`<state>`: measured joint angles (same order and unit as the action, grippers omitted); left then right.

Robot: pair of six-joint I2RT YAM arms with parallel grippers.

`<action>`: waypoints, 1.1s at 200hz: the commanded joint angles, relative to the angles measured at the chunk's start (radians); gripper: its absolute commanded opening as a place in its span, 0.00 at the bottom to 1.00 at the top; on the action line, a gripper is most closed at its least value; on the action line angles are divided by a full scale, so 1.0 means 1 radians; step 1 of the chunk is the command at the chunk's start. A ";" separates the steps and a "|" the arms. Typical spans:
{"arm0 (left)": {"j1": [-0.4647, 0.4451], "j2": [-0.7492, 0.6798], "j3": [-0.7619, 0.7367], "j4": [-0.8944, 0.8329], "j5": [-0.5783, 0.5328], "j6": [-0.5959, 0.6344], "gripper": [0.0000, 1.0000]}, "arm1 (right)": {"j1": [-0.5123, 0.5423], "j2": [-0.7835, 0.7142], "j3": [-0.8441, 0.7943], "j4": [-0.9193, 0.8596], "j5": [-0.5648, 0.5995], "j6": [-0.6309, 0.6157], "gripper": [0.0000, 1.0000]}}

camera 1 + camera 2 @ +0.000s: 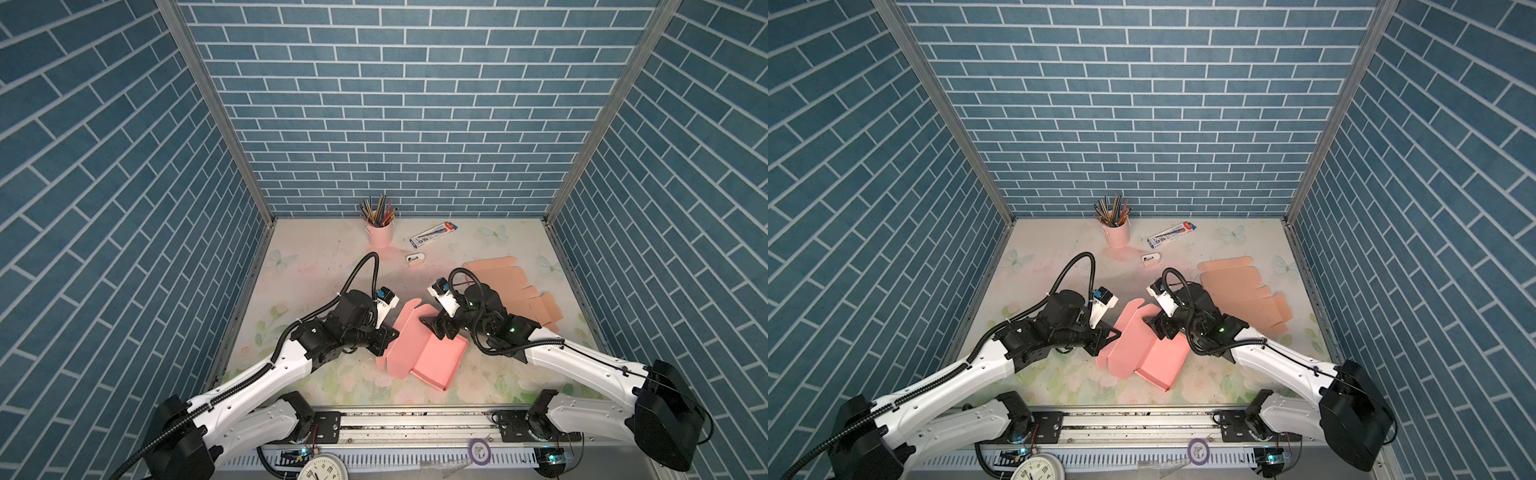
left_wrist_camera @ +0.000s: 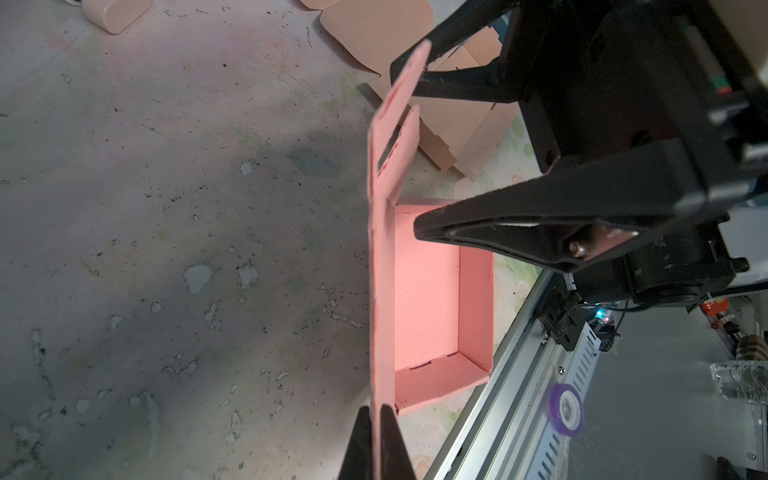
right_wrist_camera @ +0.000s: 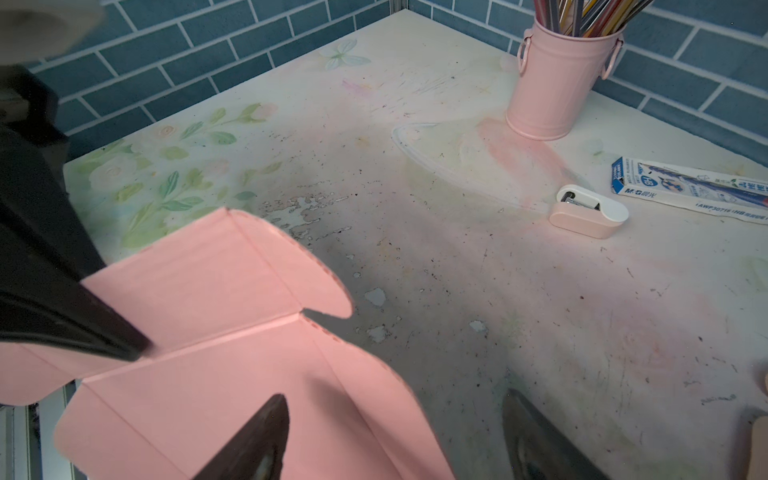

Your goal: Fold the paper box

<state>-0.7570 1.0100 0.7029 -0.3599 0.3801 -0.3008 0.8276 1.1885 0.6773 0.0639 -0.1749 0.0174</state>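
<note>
The pink paper box (image 1: 440,365) (image 1: 1163,365) lies at the table's front middle, its tray (image 2: 428,299) formed with low walls. Its lid panel (image 2: 380,291) (image 3: 199,291) stands raised on the left side of the tray. My left gripper (image 2: 380,415) (image 1: 388,345) (image 1: 1111,336) is shut on that panel's near edge. My right gripper (image 3: 395,399) (image 1: 432,328) (image 1: 1154,326) hangs open at the panel's far end. One of its fingers (image 3: 266,432) is over the pink paper and the other over bare table. It holds nothing.
Flat tan box blanks (image 1: 511,286) lie behind my right arm. A pink pencil cup (image 1: 380,235), a pencil carton (image 1: 432,234) and a small white sharpener (image 1: 415,259) sit at the back. The metal rail (image 1: 415,419) runs along the front edge.
</note>
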 commanded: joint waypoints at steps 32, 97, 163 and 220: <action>0.005 0.001 0.023 -0.019 -0.003 0.032 0.00 | -0.014 0.048 0.021 0.000 -0.075 -0.025 0.73; 0.005 0.016 0.033 -0.026 -0.019 0.038 0.00 | -0.027 0.047 0.024 -0.019 -0.122 -0.018 0.47; 0.005 0.021 0.041 -0.027 -0.046 0.043 0.00 | -0.027 0.015 0.015 -0.030 -0.149 -0.032 0.30; 0.014 0.004 0.037 -0.007 -0.117 0.005 0.04 | -0.027 0.010 0.003 -0.045 -0.086 -0.055 0.14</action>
<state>-0.7567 1.0271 0.7151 -0.3817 0.3111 -0.2821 0.8040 1.2190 0.6781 0.0322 -0.2871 0.0013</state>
